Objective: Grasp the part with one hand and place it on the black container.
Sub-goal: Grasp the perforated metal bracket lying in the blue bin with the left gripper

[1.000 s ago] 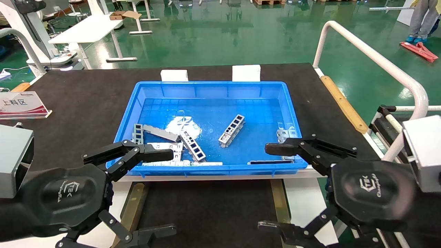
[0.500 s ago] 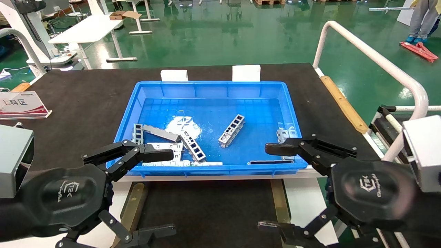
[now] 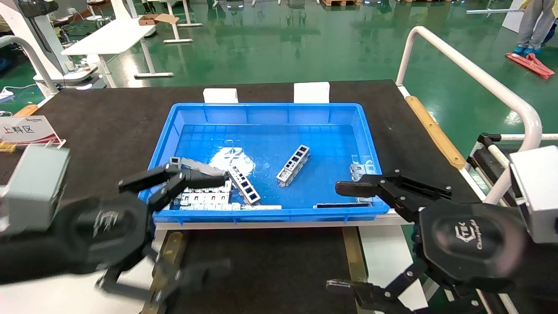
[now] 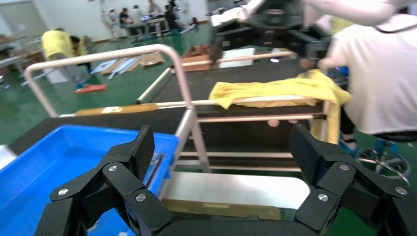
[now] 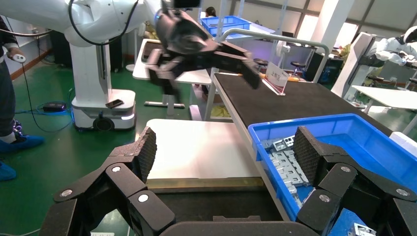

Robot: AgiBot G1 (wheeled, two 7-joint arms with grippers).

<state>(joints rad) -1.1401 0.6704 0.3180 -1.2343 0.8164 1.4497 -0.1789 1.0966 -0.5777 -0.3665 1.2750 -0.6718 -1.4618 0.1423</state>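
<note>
The part (image 3: 293, 165), a silver-grey ladder-shaped bar, lies loose in the middle of the blue bin (image 3: 266, 110). A second ladder-shaped bar (image 3: 244, 185) lies near the bin's front left among flat plates. The black container (image 3: 261, 261), edged by brass strips (image 3: 352, 257), lies below the bin's front edge and shows in the right wrist view (image 5: 216, 206). My left gripper (image 3: 220, 221) is open and empty over the bin's front left corner, also in its wrist view (image 4: 222, 152). My right gripper (image 3: 338, 237) is open and empty at the bin's front right corner, also in its wrist view (image 5: 226, 147).
Pale multi-slot plates (image 3: 205, 199) lie along the bin's front wall and show in the right wrist view (image 5: 287, 164). A small metal piece (image 3: 362, 168) sits at the bin's right wall. A white rail (image 3: 471, 69) runs along the right. A sign (image 3: 26, 130) stands far left.
My left arm has moved forward toward the bin's front left corner and is blurred with motion. The right arm and the parts have not moved.
</note>
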